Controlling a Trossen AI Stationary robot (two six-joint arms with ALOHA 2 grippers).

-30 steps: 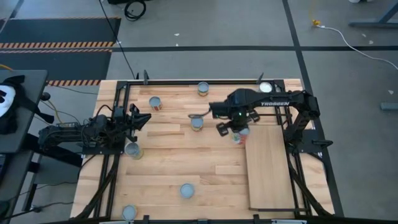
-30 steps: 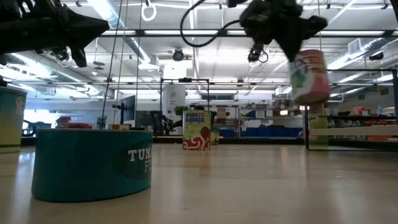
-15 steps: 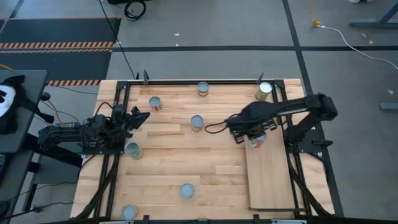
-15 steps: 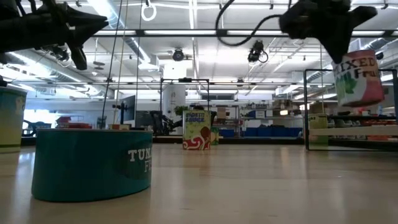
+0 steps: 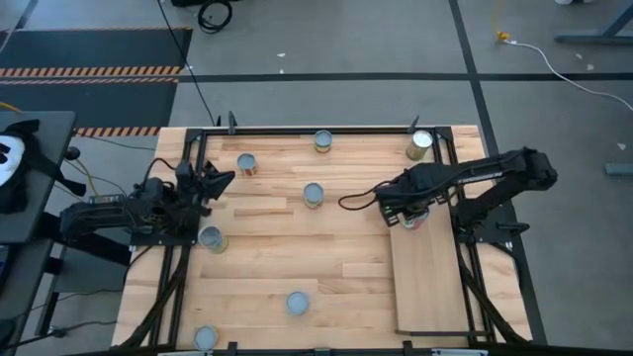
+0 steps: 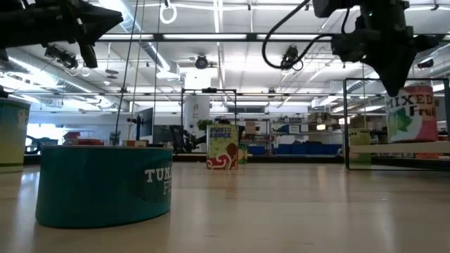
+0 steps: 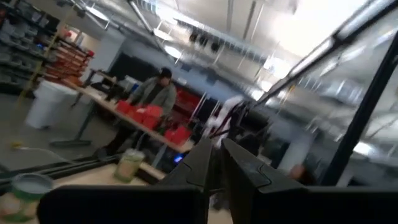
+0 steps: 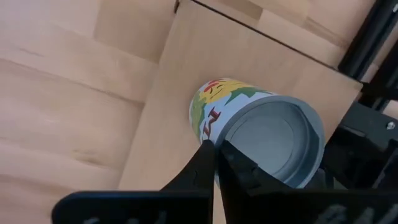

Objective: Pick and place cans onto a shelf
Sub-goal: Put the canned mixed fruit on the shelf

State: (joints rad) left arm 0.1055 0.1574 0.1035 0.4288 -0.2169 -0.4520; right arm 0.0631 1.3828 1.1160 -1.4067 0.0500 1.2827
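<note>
Right gripper [image 5: 408, 215] pinching rim of fruit can [image 8: 258, 137] – can tilted over shelf [image 5: 430, 287], left gripper [image 5: 220, 181] closed, empty.

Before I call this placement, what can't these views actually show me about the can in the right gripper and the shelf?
- Contact of the mixed fruit can with the shelf: low view shows no clear gap or touch; in the high view the right gripper covers it.
- Can's base: faces away from the right wrist view.
- Can's label: cut off by the low view's edge.
- Grip: fingers meet at the rim; contact hidden.
- Left gripper: waits, nothing held.
</note>
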